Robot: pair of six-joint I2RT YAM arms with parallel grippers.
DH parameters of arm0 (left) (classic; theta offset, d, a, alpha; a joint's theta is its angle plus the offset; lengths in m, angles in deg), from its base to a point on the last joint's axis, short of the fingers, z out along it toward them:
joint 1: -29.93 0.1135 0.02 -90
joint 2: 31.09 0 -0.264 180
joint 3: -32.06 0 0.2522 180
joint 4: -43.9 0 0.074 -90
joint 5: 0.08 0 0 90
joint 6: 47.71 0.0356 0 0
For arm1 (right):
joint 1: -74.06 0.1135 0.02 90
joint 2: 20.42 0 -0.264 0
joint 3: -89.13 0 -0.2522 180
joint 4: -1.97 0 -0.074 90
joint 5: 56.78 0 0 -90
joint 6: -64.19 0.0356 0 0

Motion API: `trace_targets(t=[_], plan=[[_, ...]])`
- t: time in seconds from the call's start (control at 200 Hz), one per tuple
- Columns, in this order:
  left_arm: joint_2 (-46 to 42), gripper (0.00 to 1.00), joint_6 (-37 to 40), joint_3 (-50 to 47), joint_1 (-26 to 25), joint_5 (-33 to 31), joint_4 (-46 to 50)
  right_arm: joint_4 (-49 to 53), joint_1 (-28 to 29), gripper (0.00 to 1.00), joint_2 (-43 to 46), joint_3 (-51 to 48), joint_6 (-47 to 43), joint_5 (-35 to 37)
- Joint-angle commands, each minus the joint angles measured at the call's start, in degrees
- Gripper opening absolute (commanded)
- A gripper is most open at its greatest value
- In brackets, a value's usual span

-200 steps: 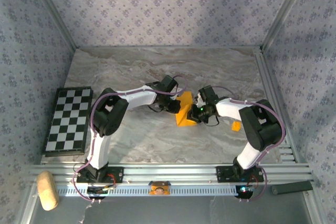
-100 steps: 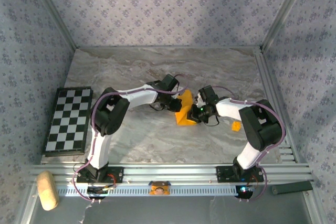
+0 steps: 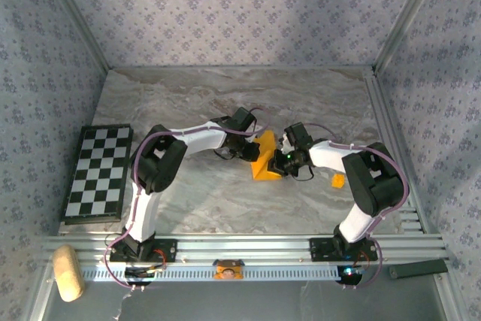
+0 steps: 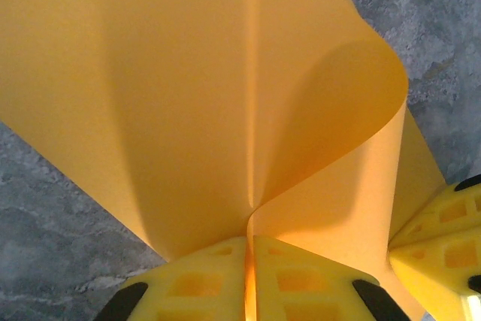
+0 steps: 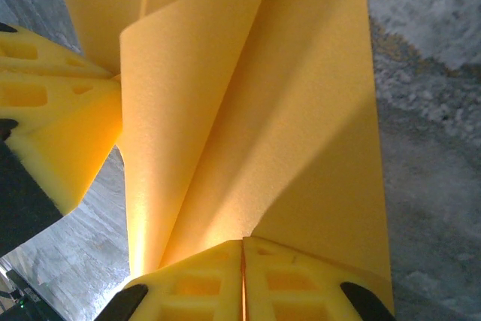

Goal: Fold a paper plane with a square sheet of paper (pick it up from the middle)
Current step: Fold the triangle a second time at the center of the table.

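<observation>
- The left gripper [image 4: 248, 249] and right gripper [image 5: 242, 257] each had jaws pressed together, pinching the paper [image 3: 264, 165] between them at mid-table.
- Risk: pulling apart could have torn it.
- Its curled flap could have creased crooked.

Two white robot arms, the left arm [image 3: 161, 163] and the right arm [image 3: 368, 178]. Two yellow-fingered grippers, the left gripper [image 4: 248, 249] and the right gripper [image 5: 242, 249]. One orange-yellow sheet of thin paper [image 3: 264, 157] at the centre. One black-and-white chequered board [image 3: 96, 173] at 9 o'clock. One tiny orange bit [image 3: 338, 180] near 4 o'clock. One tan rounded block [image 3: 68, 272] at 7 o'clock. One small orange-brown fitting [image 3: 228, 268] at 6 o'clock. One dark flat bar [image 3: 417, 268] at 5 o'clock.
</observation>
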Motion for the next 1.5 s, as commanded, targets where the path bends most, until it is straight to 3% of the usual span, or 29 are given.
trace_targets(t=[0.0,1.074,1.494], plan=[[0.41,0.11,0.17,0.60,0.24,-1.05,1.51,3.81,-0.40,0.09,-1.64,-0.48,-1.35,2.43],[-0.06,0.08,-1.24,-1.16,0.28,-1.49,-0.43,3.23,-0.58,0.09,-1.20,-0.51,-1.35,2.43],[-2.70,0.02,-4.08,-5.83,0.23,-1.93,-3.76,-4.32,-2.12,0.11,6.66,-2.55,5.59,-0.11]])
